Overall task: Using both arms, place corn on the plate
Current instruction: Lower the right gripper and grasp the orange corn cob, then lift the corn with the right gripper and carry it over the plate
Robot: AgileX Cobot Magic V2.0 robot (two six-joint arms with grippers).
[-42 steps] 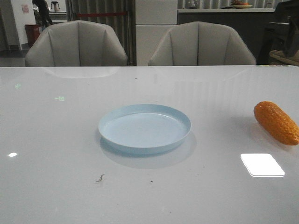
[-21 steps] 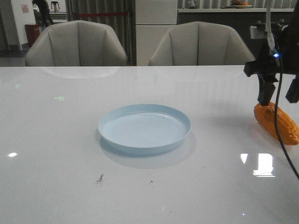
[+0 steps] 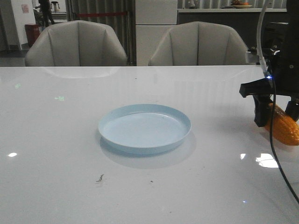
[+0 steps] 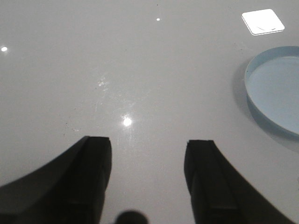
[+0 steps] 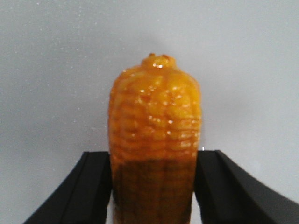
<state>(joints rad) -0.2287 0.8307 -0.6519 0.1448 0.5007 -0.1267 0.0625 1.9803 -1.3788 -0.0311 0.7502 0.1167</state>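
Observation:
The orange corn lies on the white table at the far right. My right gripper is down over it, one black finger on each side of the cob. In the right wrist view the corn fills the space between the fingers, with thin slivers of table showing on both sides; the gripper is open around it. The pale blue plate sits empty at the table's middle. My left gripper is open and empty over bare table, with the plate off to one side. The left arm is out of the front view.
Two grey chairs stand beyond the table's far edge. A bright light reflection lies on the table in front of the corn. A small dark speck lies in front of the plate. A cable trails from the right arm.
My right arm came into view from the right and lowered until its fingers straddle the corn. The corn and the plate have not moved.

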